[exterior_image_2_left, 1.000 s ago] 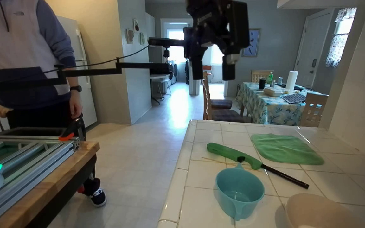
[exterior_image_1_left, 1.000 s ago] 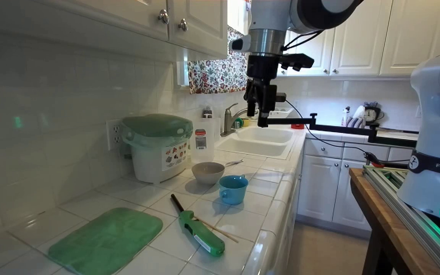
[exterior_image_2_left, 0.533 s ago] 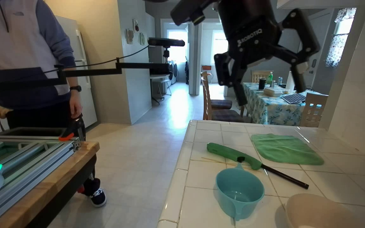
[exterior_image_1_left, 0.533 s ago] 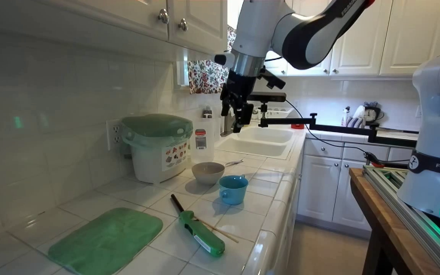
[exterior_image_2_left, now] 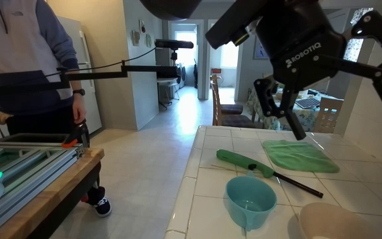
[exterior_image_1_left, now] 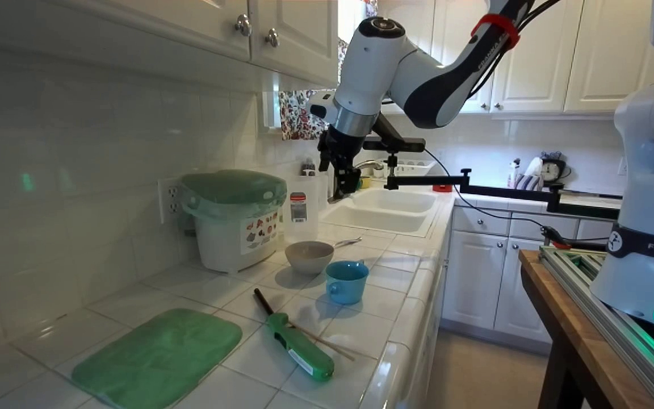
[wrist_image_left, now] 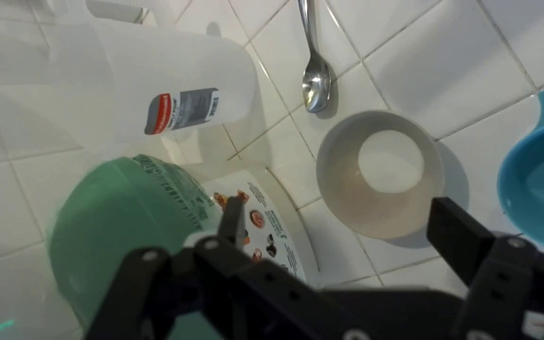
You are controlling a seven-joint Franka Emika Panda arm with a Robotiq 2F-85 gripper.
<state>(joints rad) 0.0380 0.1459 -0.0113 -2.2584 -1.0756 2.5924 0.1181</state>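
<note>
Kitchen whites everywhere: tiled wall (exterior_image_1_left: 77,227) behind, tiled counter (exterior_image_1_left: 230,392) below, and above it hangs the gripper (exterior_image_2_left: 346,124), tilted, fingers spread wide, nothing between them and nothing touched.

Nearest, by my reading, sits the taupe bowl (exterior_image_1_left: 309,261), upright on the tiles near the white bin (exterior_image_1_left: 233,244); the wrist view has it just past the gap between the fingers. Smooth, rigid, probably light: plastic is my guess, but if it's ceramic, it's heavier and it chips, so a soft squeeze suits. Where to grab? The rim looks best, one finger inside the wall, one outside, since that rounded flank could slide out of a flat pinch. And inside, a white round patch (wrist_image_left: 391,161)! Contents, or only the bowl's pale floor? No telling from here.

Outward we go. A metal spoon (wrist_image_left: 317,82) lies just beside the bowl, not touching it. Toward the counter's edge stands a blue cup (exterior_image_1_left: 347,284), upright and glossy within; clear liquid or bare plastic, too close to call. Over by the wall, that bin hides whatever it holds under a green lid (exterior_image_1_left: 233,187), and beside it the translucent jug (exterior_image_1_left: 303,210) shows no fill line that I can make out. Farther along the tiles: a green lighter (exterior_image_1_left: 298,342), a thin stick (exterior_image_1_left: 332,347) close alongside, and a green cloth (exterior_image_1_left: 159,355) lying flat.
</note>
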